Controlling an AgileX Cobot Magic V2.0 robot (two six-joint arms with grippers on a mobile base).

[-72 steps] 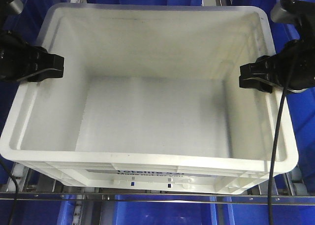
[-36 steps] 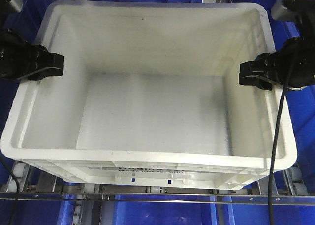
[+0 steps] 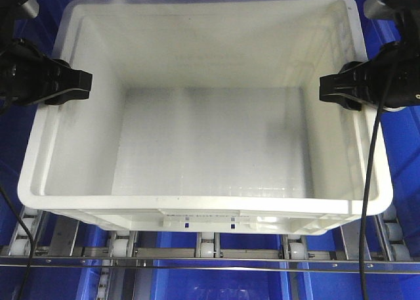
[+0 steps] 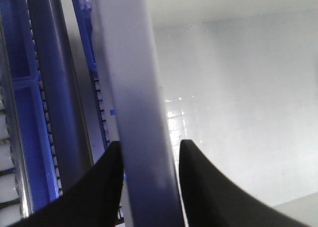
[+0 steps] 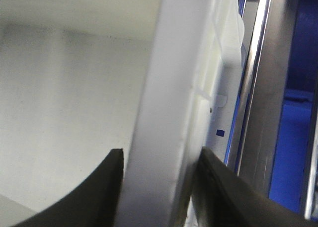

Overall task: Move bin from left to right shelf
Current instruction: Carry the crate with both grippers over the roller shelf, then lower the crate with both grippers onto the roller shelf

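Exterior front-facing view showed a large white bin [image 3: 203,109], empty, with the left pincer [image 3: 77,85] clamped over its left rim and the right pincer [image 3: 331,90] clamped over its right rim, both about midway along the side walls. Each wrist view confirmed the grasp: the left pincer [image 4: 148,167] had its two dark fingers either side of the bin wall, and the right pincer [image 5: 160,180] likewise straddled the opposite wall, so both were clenched on the bin rather than released. The bin sat over a roller rack [image 3: 210,247], whose wheels and metal rails showed at the near edge under the bin's front lip; whether the base rested on the rollers or hung just above them could not be told. Blue crates [image 3: 400,155] flanked the bin on both sides. The step in hand appeared to be the carry, with the bin held between both arms. The next move would call for both arms shifting slightly together, keeping the bin level and the squeeze even.
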